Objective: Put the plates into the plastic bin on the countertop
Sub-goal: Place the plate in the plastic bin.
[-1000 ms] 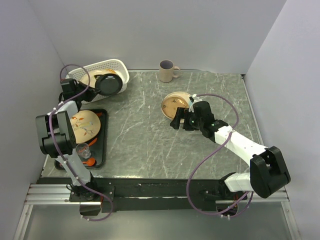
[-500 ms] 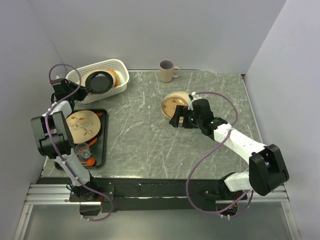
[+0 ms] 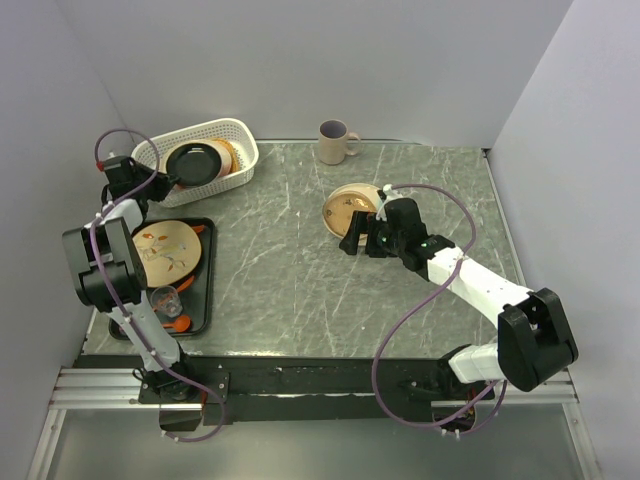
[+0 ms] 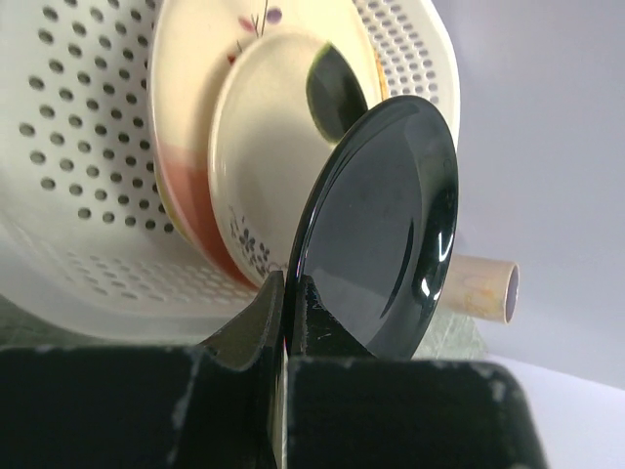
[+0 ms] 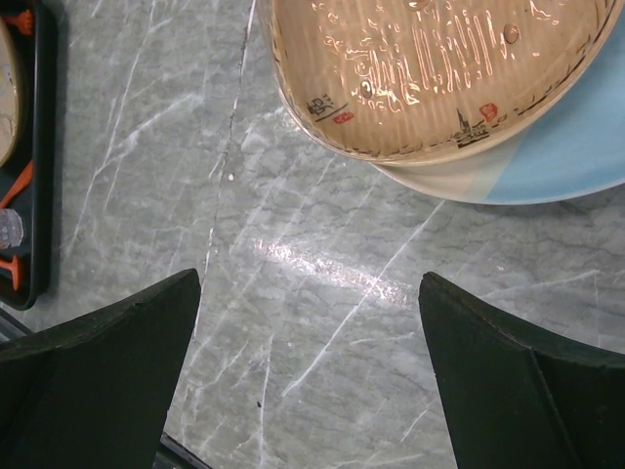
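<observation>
- The tan plate (image 5: 430, 68) carries pale script-like marks, with small red stamps toward 6 o'clock; none of it can be read.

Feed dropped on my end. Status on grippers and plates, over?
Left fingers shut on black plate, over bin; two plates standing inside. Right fingers open above countertop, beside tan plate on blue plate. No obstruction seen.

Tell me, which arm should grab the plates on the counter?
Right. The right gripper hovers open beside the tan plate on the blue-and-white plate; the left gripper pinches a black plate at the plastic bin.
</observation>
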You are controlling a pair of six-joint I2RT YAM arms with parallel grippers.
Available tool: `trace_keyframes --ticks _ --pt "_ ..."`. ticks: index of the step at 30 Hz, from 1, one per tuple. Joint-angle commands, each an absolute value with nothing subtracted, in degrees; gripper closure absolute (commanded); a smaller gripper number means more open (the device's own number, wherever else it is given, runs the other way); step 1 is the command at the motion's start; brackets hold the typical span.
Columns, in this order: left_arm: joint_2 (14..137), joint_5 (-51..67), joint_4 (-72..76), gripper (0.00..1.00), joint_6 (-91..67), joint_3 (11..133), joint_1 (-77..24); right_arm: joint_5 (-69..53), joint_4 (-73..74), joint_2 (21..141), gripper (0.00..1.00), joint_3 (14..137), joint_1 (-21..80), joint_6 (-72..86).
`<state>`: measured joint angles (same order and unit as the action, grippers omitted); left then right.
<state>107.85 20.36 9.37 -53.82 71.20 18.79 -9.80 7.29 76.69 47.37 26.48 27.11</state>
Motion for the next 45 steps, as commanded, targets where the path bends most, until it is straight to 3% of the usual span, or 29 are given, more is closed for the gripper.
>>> trace_keyframes --ticks 1,22,28,34,37,41,45 --pt "109.2 17.2 11.8 0.99 -54.0 75.9 19.1 -8.5 6.9 76.2 0.0 49.0 26.1 26.3" --pt "117.3 17.5 9.9 0.99 -54.1 82.5 19.1 -8.4 7.1 76.0 0.0 49.2 26.1 26.6" --pt "119.4 18.1 9.8 0.94 -54.0 84.3 18.7 -7.6 7.9 75.1 0.0 48.6 26.1 26.4" --pt "120.3 17.1 9.4 0.8 -51.7 86.0 17.1 -7.3 7.6 74.2 0.0 48.0 26.1 26.5" --pt "119.8 16.7 9.8 0.67 -51.2 85.6 16.6 -7.1 7.6 73.8 0.0 48.0 26.2 26.5" --pt "117.2 15.6 9.8 0.36 -50.2 83.8 16.4 -6.6 7.9 73.1 0.0 48.0 26.1 26.2" --pt "110.3 11.2 10.6 0.19 -48.9 78.9 16.4 -6.2 8.3 72.7 0.0 48.1 25.9 26.1"
